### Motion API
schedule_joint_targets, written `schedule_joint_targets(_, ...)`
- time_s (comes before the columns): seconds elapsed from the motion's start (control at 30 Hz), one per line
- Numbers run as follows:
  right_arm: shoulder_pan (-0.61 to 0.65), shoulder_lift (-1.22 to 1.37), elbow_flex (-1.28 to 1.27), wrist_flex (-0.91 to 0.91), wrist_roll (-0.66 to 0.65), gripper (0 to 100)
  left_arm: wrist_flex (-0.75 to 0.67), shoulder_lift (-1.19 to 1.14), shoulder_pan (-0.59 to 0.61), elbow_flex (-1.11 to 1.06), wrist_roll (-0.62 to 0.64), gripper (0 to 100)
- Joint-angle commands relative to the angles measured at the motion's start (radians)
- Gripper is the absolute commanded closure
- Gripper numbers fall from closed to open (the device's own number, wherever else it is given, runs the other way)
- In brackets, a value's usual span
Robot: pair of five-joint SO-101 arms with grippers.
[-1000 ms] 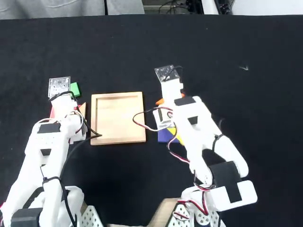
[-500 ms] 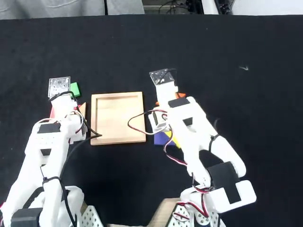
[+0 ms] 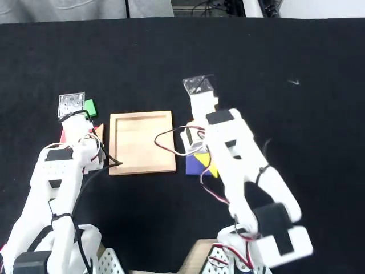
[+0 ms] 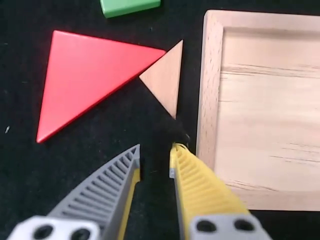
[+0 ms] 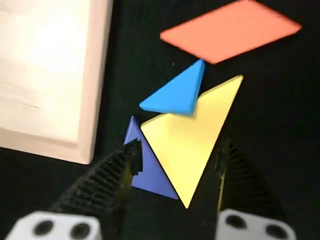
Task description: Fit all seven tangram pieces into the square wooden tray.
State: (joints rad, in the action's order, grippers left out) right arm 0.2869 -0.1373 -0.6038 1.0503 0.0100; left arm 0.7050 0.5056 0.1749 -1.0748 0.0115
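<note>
Directly below right gripper (image 5: 178,145), jaws wide apart astride large yellow triangle piece (image 5: 195,135), just beside square wooden tray (image 5: 97,75).

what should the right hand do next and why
Probably lower the right hand and close on the yellow triangle piece: the hand is open and straddles that piece, which lies beside the square wooden tray.
</note>
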Motion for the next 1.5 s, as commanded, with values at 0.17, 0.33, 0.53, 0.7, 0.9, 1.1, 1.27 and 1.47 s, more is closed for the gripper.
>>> schedule_joint_targets(0.17, 0.08, -0.067, -0.101, -0.141, 0.008, 75.2, -0.012, 0.0, 0.008, 0.019, 0.011, 89)
schedule_joint_targets(0.33, 0.032, 0.064, -0.074, -0.173, 0.095, 75.1, -0.012, 0.0, 0.008, 0.019, 0.011, 89)
schedule_joint_targets(0.53, -0.026, 0.156, -0.019, -0.129, 0.106, 75.2, -0.012, 0.0, 0.007, 0.019, 0.011, 89)
schedule_joint_targets(0.7, -0.075, 0.157, -0.015, -0.117, 0.104, 75.3, -0.012, 0.0, 0.008, 0.019, 0.009, 89)
schedule_joint_targets(0.9, -0.164, 0.156, -0.015, -0.115, 0.061, 75.4, -0.012, 0.0, 0.007, 0.019, 0.009, 89)
schedule_joint_targets(1.1, -0.209, 0.148, -0.01, -0.109, 0.055, 75.4, -0.014, 0.0, 0.002, 0.019, 0.009, 89)
schedule_joint_targets(1.27, -0.15, 0.077, 0.018, 0.0, 0.054, 75.3, -0.017, 0.0, 0.001, 0.019, 0.009, 89)
schedule_joint_targets(1.47, -0.097, -0.036, -0.033, 0.002, 0.025, 77.7, -0.012, 0.0, 0.001, 0.018, 0.006, 89)
